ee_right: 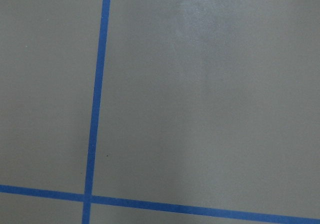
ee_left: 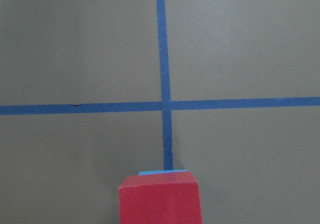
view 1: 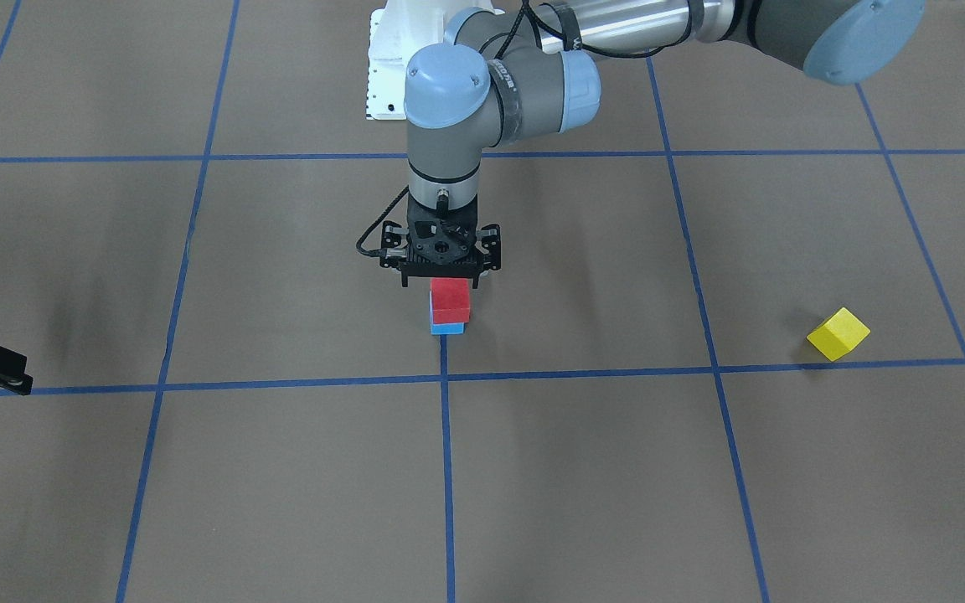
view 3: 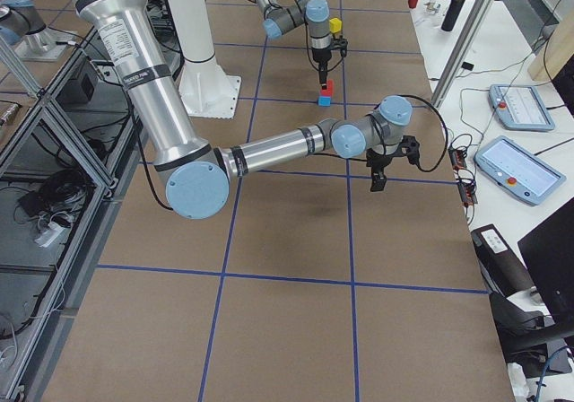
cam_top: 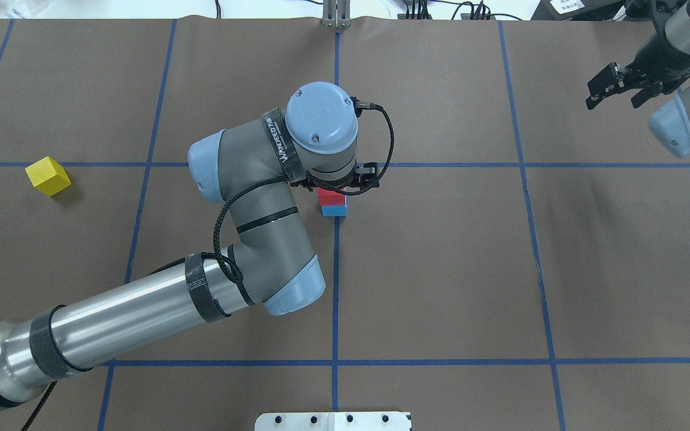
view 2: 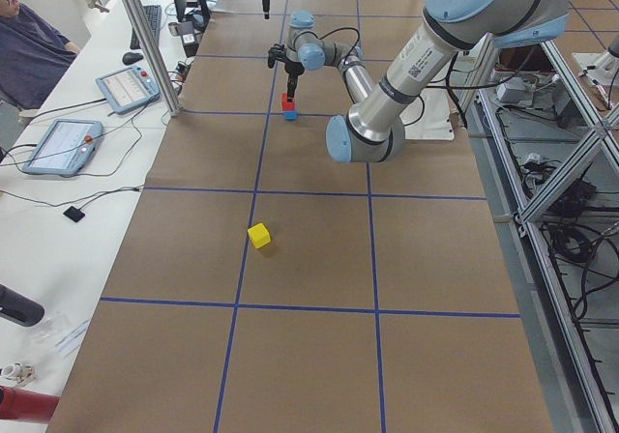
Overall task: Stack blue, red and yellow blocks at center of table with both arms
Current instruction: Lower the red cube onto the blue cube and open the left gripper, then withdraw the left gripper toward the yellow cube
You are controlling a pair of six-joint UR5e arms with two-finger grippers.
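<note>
A red block [view 1: 450,300] sits on a blue block [view 1: 447,328] at the table's center, next to a blue tape crossing. My left gripper [view 1: 442,283] hangs straight down over the stack. Its fingers stand apart on either side of the red block's top, so it looks open. The left wrist view shows the red block [ee_left: 159,200] close below, with a sliver of blue block [ee_left: 162,172] behind it. A yellow block [view 1: 838,333] lies alone far out on my left side, also in the overhead view [cam_top: 48,176]. My right gripper [cam_top: 614,93] is open and empty, far to the right.
Blue tape lines [cam_top: 336,269] divide the brown table into squares. My left arm's elbow [cam_top: 249,239] reaches over the table left of center. The white robot base [view 1: 386,75] is at the near edge. Operators' tablets [view 2: 60,145] and a seated person [view 2: 29,46] are beyond the far edge.
</note>
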